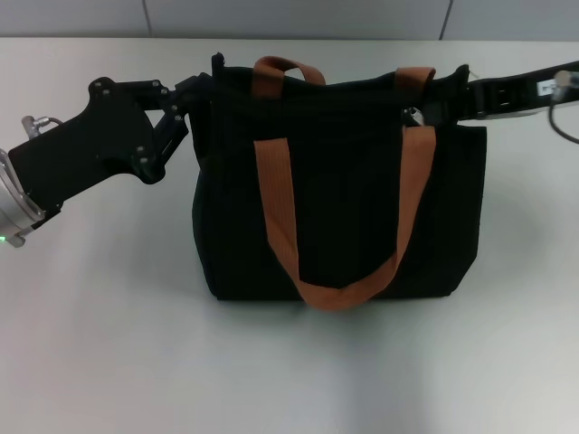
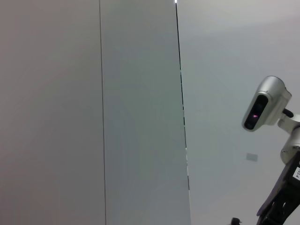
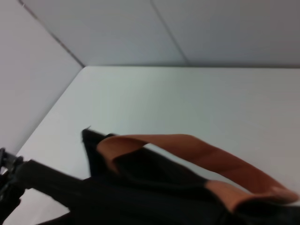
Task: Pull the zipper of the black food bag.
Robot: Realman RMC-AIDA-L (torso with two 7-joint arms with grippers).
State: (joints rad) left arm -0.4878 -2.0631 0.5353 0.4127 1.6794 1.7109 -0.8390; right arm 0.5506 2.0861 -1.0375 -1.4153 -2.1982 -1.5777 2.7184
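The black food bag (image 1: 348, 194) stands upright mid-table with two orange-brown handles (image 1: 280, 217). My left gripper (image 1: 201, 90) is at the bag's upper left corner and is shut on the fabric there. My right gripper (image 1: 434, 102) reaches in from the right to the bag's upper right edge. A small silver glint just off its tip looks like the zipper (image 1: 412, 114). The right wrist view shows the bag's top (image 3: 140, 187), one handle (image 3: 197, 152) and the left gripper (image 3: 37, 178) at the far end. The zipper is hidden in that view.
The white table (image 1: 271, 380) has bare surface in front of the bag and on both sides. A grey panelled wall (image 1: 298, 16) runs behind. The left wrist view shows only the wall (image 2: 93, 112) and the right arm's wrist camera (image 2: 267, 103).
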